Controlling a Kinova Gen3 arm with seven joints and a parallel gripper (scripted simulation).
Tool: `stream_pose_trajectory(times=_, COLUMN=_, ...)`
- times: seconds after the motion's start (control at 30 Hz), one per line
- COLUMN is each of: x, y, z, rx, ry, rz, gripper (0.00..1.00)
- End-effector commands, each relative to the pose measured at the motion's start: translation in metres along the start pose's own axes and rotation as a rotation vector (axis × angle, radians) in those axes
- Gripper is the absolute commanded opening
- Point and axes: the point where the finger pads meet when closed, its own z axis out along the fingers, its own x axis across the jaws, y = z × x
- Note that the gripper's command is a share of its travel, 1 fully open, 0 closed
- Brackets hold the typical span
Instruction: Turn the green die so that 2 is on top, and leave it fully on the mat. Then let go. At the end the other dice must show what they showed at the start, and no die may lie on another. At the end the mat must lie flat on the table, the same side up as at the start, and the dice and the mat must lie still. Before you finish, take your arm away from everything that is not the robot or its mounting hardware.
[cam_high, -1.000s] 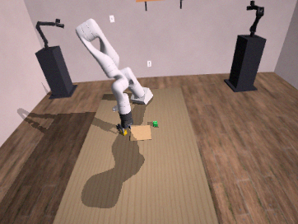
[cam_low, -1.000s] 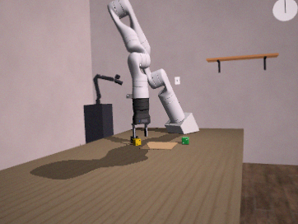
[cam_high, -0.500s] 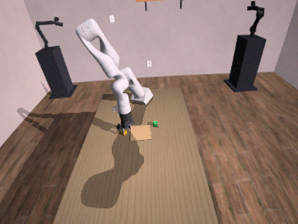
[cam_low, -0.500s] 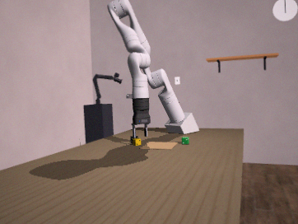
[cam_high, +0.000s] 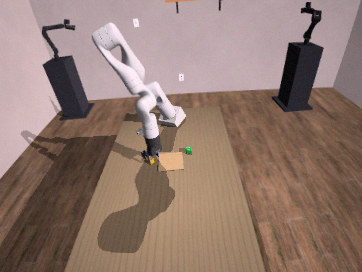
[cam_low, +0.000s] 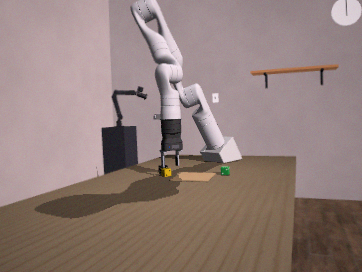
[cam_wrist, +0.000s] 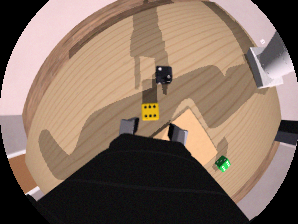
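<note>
The green die (cam_high: 188, 150) (cam_low: 225, 171) (cam_wrist: 222, 163) lies on the table just off the far right corner of the tan mat (cam_high: 172, 162) (cam_low: 197, 176) (cam_wrist: 197, 131). Its top face is too small to read. A yellow die (cam_high: 152, 159) (cam_low: 165, 172) (cam_wrist: 150, 111) lies on the table just left of the mat. My gripper (cam_high: 148, 156) (cam_low: 170, 163) (cam_wrist: 153, 126) is open and empty, fingers pointing down, a little above the yellow die and well left of the green die. A black die (cam_wrist: 164, 74) shows clearly only in the wrist view, beyond the yellow die.
The arm's white base (cam_high: 173, 118) (cam_low: 221, 150) stands on the table behind the mat. The long table (cam_high: 175, 225) (cam_low: 210, 225) stretches toward the camera. Black pedestals (cam_high: 67, 86) (cam_high: 297, 76) with camera arms stand on the floor at the back.
</note>
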Motion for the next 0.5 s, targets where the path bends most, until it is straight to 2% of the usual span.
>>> stream_pose_trajectory(times=0.0, x=0.0000, y=0.0004, z=-0.0003, rx=-0.001, ry=-0.001, rz=0.000, gripper=1.00)
stream_pose_trajectory(times=0.47, x=0.0053, y=0.0030, z=-0.0003, rx=-0.001, ry=-0.001, rz=0.000, gripper=1.00)
